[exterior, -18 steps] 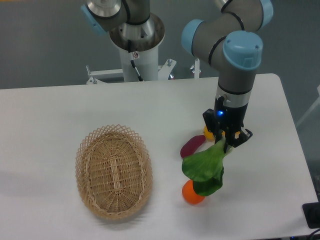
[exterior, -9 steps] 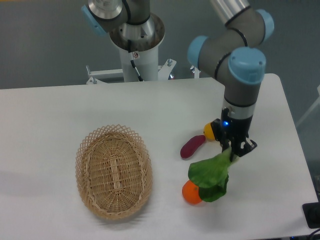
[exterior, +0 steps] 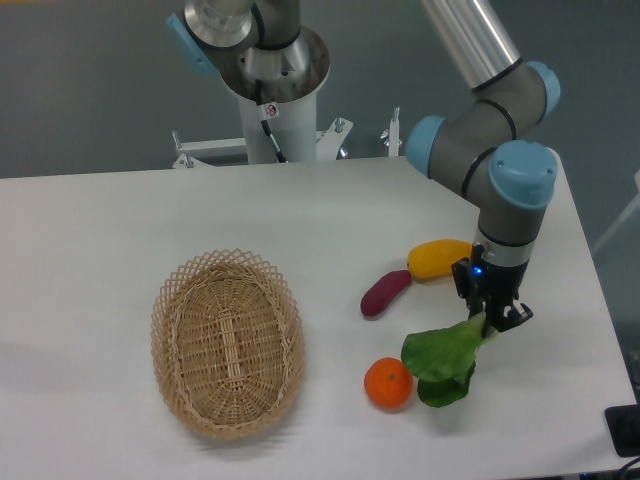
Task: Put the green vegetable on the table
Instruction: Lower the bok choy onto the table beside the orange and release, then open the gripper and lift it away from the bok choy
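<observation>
The end effector (exterior: 492,316) has moved right and lower, pinching the green vegetable (exterior: 443,358) by its stalk; its leaves now hang beside the orange (exterior: 387,384) over the bench (exterior: 100,230). Eggplant (exterior: 385,292), yellow fruit (exterior: 438,258) and basket (exterior: 227,343) lie nearby.

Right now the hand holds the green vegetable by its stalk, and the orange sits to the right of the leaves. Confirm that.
One thing is off. The hand does hold the green vegetable by its stalk end, but the orange sits to the left of the leaves, not the right. The fixed camera view shows it.
</observation>
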Controlling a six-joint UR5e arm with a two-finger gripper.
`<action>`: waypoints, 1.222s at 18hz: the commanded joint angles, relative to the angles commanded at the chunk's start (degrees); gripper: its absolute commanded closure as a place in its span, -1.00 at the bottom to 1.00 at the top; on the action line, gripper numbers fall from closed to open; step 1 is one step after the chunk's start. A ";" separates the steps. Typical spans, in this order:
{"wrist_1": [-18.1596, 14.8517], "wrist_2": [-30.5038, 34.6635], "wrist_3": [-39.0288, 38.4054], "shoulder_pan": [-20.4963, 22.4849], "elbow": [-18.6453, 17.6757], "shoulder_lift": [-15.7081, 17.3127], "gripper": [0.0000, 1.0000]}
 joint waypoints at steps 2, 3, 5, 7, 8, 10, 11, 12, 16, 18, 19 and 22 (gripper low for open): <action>0.00 0.00 -0.09 0.00 -0.27 0.00 0.27; 0.00 0.00 0.00 0.00 -0.09 0.00 -0.13; 0.00 0.00 -0.17 0.00 0.17 -0.09 -1.00; -0.09 0.00 -0.88 -0.09 0.17 0.26 -1.00; -0.17 0.00 -0.88 0.00 0.34 0.52 -1.00; -0.26 0.09 -1.40 -0.09 0.17 0.79 -1.00; -0.26 0.09 -2.19 -0.09 0.43 0.79 -1.00; -0.26 0.00 -2.98 0.00 0.52 0.88 -1.00; -0.26 0.00 -3.95 -0.17 3.41 1.58 -1.00; -0.44 0.18 -5.26 -0.26 5.26 2.19 -1.00; -0.70 0.61 -5.79 -0.26 6.23 2.98 -1.00; -2.45 3.77 -5.89 -2.10 8.43 5.18 -1.00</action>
